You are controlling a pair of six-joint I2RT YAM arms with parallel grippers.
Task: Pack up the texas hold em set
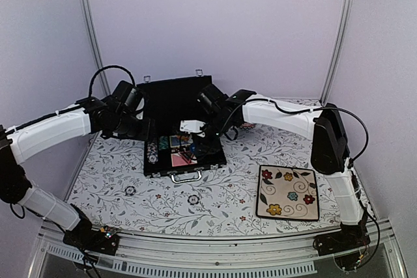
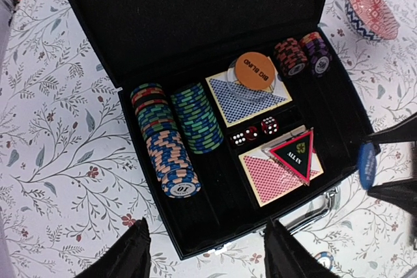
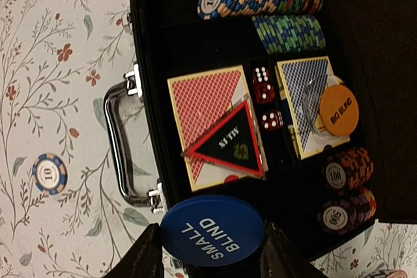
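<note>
**Blue "Small Blind" button clamped at edge of open poker case**

Blue and round, the SMALL BLIND button (image 3: 212, 229) is sitting clenched between the fingers of the right gripper (image 3: 212, 255), which is hanging at the edge of the open black case (image 2: 195, 11), at 6 o'clock in the right wrist view. The left gripper (image 2: 208, 252) is hovering above the case with its fingers spread apart and nothing between them.

Inside, poker chips (image 2: 166, 141) are lying in rows. A red deck (image 3: 202, 105) and a blue deck (image 3: 303, 86) are flanking red dice (image 3: 264, 92). An orange BIG BLIND disc (image 3: 339, 110) is resting on the blue deck, and a triangular ALL IN marker (image 3: 228, 148) on the red.

A loose chip (image 3: 50, 172) is lying on the floral table cover (image 1: 111, 174), at 8 o'clock from the silver handle (image 3: 117, 141). In the top view the case is sitting mid-table, with a cream flowered plate (image 1: 288, 192) at 4 o'clock from it.
</note>
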